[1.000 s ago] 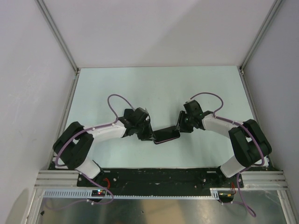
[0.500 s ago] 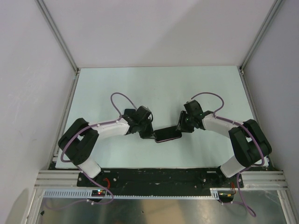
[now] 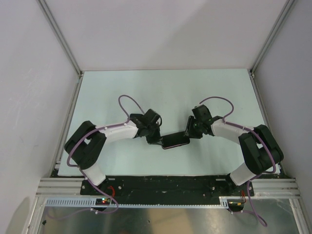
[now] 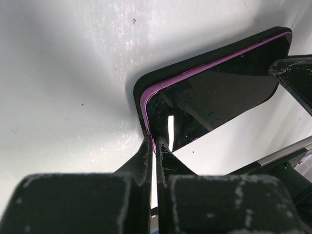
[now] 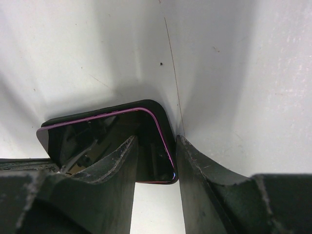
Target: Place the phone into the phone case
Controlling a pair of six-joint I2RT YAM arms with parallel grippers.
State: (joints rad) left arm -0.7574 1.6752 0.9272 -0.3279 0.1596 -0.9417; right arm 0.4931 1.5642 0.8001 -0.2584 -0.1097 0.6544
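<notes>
The phone, with a dark screen and a purple rim, lies inside the black phone case on the table between my two grippers. In the left wrist view the case's black lip wraps the phone. My left gripper is at the phone's left end, and its fingers are pinched on the purple edge at a corner. My right gripper is open at the right end. One finger is over the screen and the other is outside the case wall.
The pale green table is walled by white panels at the back and both sides. Both arm bases sit on the black rail at the near edge.
My left arm has swung right and closed in on the phone's left end. The phone has stayed tilted. The right gripper has stayed in place.
</notes>
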